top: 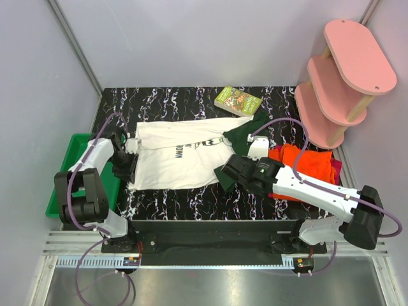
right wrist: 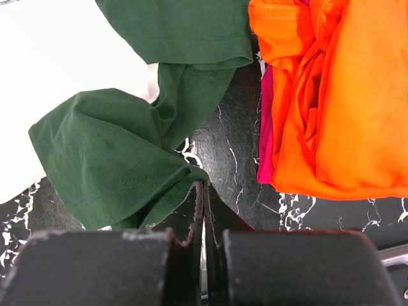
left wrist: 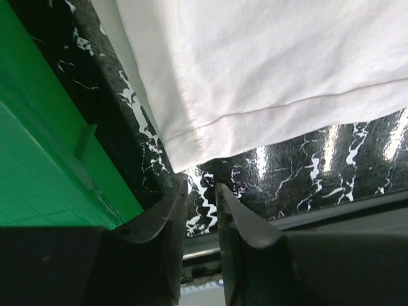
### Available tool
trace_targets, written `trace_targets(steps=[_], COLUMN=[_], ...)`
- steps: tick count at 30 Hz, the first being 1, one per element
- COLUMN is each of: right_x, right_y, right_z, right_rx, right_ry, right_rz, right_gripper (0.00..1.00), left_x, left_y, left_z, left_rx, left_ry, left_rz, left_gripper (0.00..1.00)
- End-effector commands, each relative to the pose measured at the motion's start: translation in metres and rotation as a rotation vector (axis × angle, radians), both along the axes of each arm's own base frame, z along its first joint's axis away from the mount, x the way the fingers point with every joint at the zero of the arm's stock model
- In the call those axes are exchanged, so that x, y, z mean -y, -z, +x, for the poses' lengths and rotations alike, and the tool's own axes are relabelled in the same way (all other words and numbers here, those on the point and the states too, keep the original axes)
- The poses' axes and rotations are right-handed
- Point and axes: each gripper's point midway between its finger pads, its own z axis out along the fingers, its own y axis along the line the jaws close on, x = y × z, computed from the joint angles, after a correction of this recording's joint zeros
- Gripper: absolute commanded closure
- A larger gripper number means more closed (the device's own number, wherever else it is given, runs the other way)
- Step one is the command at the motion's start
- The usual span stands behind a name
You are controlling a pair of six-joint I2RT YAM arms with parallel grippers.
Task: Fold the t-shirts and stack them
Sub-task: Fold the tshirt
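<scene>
Pinching green sleeve (right wrist: 108,159), right fingers (right wrist: 185,220) closed, arm raised; left fingers (left wrist: 167,229) narrowly parted beside hem (left wrist: 210,127).

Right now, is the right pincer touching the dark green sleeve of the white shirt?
Touching. In the right wrist view, a corner of the dark green sleeve runs into the shut tips of the right pincer, no gap between.

White shirt (top: 172,167), dark green sleeves (right wrist: 115,159), orange shirt (top: 309,164), black white-veined table (top: 166,102)
</scene>
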Motion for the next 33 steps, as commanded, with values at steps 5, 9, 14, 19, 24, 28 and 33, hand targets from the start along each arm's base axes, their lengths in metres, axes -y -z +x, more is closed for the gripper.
trace_targets(steps=[5,9,14,19,24,28,33], right_x=[-0.018,-0.021,-0.022,-0.022,-0.022,-0.022,-0.024], right_y=[-0.011,-0.009,-0.006,-0.005,-0.005,-0.002,-0.003], right_z=[0.018,0.019,0.019,0.019,0.019,0.019,0.019], right_rx=[0.064,0.068,0.069,0.072,0.072,0.069,0.070], right_ry=[-0.027,-0.033,-0.043,-0.045,-0.049,-0.051,-0.056], right_rz=[-0.010,-0.001,0.002,0.008,0.006,0.005,0.008], right_gripper=[1.00,1.00,1.00,1.00,1.00,1.00,1.00], left_x=[-0.016,-0.024,-0.028,-0.027,-0.027,-0.026,-0.026], left_y=[0.010,0.018,0.027,0.030,0.035,0.031,0.029], left_z=[0.014,0.008,0.004,-0.001,-0.005,-0.004,-0.004], left_rx=[0.085,0.021,-0.030,-0.071,-0.111,-0.092,-0.087], left_ry=[-0.005,-0.013,-0.019,-0.013,-0.012,-0.010,-0.011], left_rz=[0.078,0.119,0.136,0.132,0.130,0.125,0.124], left_gripper=[0.59,0.55,0.54,0.55,0.62,0.76,0.94])
